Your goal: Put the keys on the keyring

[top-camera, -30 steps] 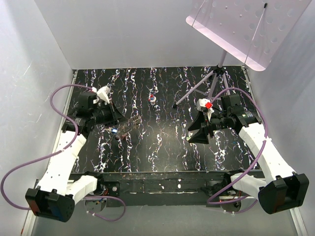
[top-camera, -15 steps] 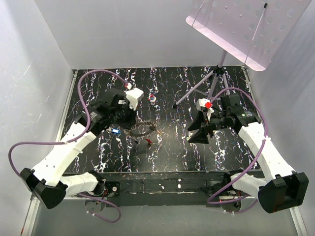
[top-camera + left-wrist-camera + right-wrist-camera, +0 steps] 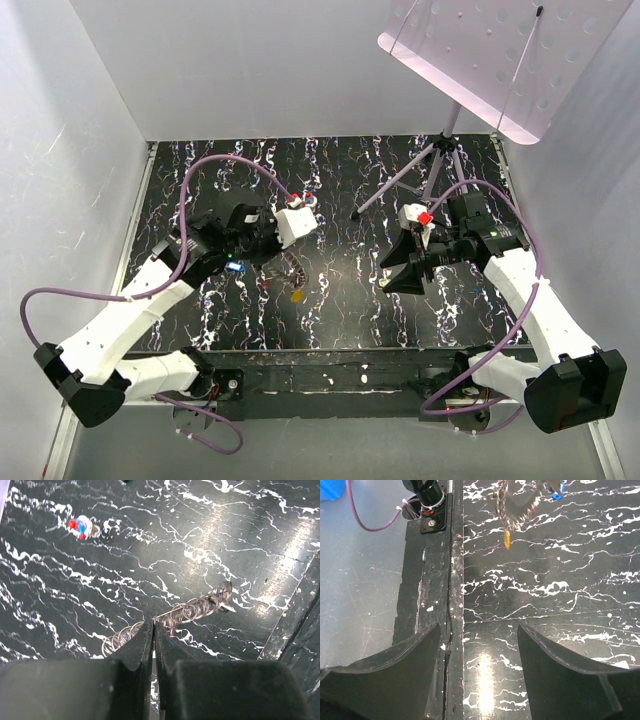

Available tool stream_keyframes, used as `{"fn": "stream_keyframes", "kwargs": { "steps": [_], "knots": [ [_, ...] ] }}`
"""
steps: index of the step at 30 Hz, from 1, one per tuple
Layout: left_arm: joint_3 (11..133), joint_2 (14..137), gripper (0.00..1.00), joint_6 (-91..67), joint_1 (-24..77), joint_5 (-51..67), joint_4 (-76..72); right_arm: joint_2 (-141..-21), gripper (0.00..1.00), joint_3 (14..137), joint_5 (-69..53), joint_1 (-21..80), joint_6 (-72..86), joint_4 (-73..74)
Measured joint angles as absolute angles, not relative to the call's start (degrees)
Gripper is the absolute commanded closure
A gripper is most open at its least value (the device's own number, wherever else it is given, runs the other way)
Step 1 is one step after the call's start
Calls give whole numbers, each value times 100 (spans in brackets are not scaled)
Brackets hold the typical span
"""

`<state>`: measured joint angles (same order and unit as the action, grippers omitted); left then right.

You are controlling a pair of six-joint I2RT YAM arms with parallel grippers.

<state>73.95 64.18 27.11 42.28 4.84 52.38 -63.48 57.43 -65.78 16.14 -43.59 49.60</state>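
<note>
1. Black marbled table, centre frame: left gripper, swung in from frame left, jaws clamped on keyring.
2. Beside ring: yellow key, newly visible; threading judged unfinished.
3. Idle right gripper: jaws apart, unmoved.

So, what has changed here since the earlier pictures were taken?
The left arm swung right, toward the middle. The left pincer, shut on the keyring, carried it slightly right. A yellow key now shows at the ring's near edge. The right arm, the open right pincer and the blue key stayed put.
</note>
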Motion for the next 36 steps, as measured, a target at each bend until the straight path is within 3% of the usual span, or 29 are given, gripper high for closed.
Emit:
{"fn": "stream_keyframes", "kwargs": {
  "steps": [10, 15, 26, 36],
  "knots": [
    [6608, 6095, 100, 3553, 4250, 1350, 4543, -6687, 31, 5905, -7207, 1767, -5625, 5240],
    [6257, 6007, 100, 3538, 4250, 1599, 4150, -7118, 37, 6563, -7098, 2458, -5983, 5035],
    [5043, 4976, 100, 3035, 4250, 1925, 2910, -7948, 53, 7297, -6213, 3747, -5129, 3970],
    [3782, 4156, 100, 2110, 4254, 2058, 1302, -8099, 55, 7454, -5811, 4101, -4296, 3393]
  ]
}}
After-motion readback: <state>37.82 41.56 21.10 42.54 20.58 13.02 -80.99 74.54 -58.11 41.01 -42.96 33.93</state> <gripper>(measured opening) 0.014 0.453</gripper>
